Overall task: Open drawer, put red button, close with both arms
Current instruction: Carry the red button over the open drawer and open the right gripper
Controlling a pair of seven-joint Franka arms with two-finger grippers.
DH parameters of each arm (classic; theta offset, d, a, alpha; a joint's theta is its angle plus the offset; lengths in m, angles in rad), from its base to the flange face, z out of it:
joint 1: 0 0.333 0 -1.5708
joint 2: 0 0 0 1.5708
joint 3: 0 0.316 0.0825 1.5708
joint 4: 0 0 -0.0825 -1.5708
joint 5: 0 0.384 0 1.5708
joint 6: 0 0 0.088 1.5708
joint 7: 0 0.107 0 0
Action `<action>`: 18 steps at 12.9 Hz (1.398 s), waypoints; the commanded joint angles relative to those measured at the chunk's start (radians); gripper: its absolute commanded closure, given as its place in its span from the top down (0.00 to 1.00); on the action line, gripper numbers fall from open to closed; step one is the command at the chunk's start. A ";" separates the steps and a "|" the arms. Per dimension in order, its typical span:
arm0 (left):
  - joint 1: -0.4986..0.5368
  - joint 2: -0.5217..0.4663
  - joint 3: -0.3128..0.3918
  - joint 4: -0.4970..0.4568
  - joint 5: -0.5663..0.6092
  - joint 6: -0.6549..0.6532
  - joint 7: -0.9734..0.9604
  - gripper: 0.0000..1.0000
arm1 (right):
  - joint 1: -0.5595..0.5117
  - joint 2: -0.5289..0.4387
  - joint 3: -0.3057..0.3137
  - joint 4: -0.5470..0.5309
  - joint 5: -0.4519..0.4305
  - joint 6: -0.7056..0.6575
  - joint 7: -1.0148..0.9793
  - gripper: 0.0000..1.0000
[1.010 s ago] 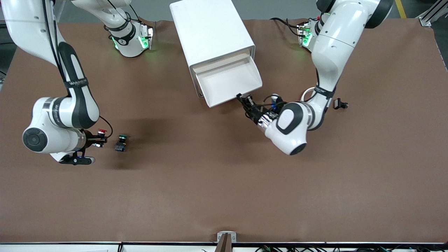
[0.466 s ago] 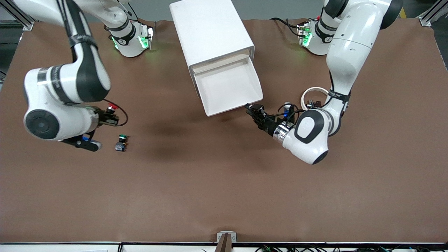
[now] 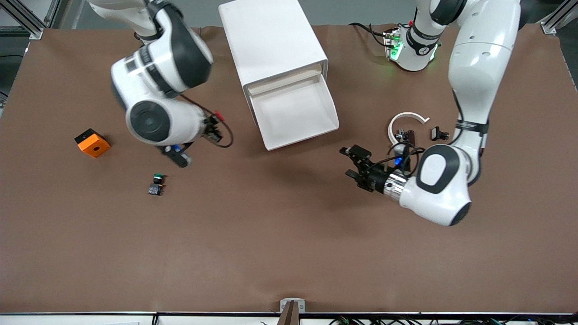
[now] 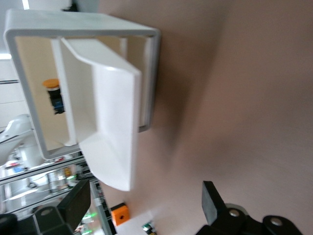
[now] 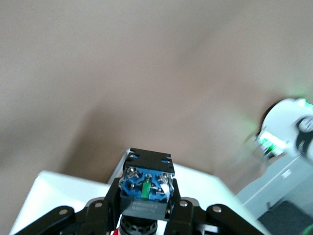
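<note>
Your right hand (image 3: 212,125) is closed on the red button (image 3: 218,114) and hangs beside the open drawer (image 3: 293,110). Next, carry it over the tray and release. Your left hand (image 3: 354,164) is moving away from the drawer over the surface (image 3: 289,234), seemingly open and empty.

The red button (image 3: 218,115) shows only its cap in the front view, body hidden by the right end effector (image 3: 213,124). The cabinet (image 3: 271,43) is cut by the top edge.
</note>
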 commanded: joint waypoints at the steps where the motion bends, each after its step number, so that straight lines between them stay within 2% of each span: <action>1: 0.069 -0.044 0.001 0.042 0.093 -0.015 0.106 1.00 | 0.104 0.034 -0.013 0.034 0.050 0.064 0.194 0.26; 3: 0.122 -0.104 0.019 0.042 0.162 0.002 0.263 1.00 | 0.175 0.070 -0.013 0.031 0.071 0.172 0.314 0.26; 7: 0.129 -0.173 0.128 0.040 0.208 0.025 0.492 1.00 | 0.258 0.152 -0.013 0.029 0.072 0.311 0.436 0.27; 12: 0.116 -0.205 0.133 0.039 0.421 0.025 0.708 1.00 | 0.297 0.215 -0.015 0.028 0.070 0.375 0.451 0.29; 13: 0.111 -0.211 0.130 0.036 0.455 0.025 0.806 1.00 | 0.298 0.223 -0.015 0.028 0.070 0.376 0.451 0.33; 16: 0.099 -0.260 0.107 0.016 0.513 0.019 1.168 1.00 | 0.313 0.234 -0.015 0.028 0.072 0.388 0.451 0.38; 18: 0.097 -0.271 0.102 0.014 0.518 0.000 1.301 1.00 | 0.316 0.235 -0.015 0.028 0.072 0.390 0.451 0.57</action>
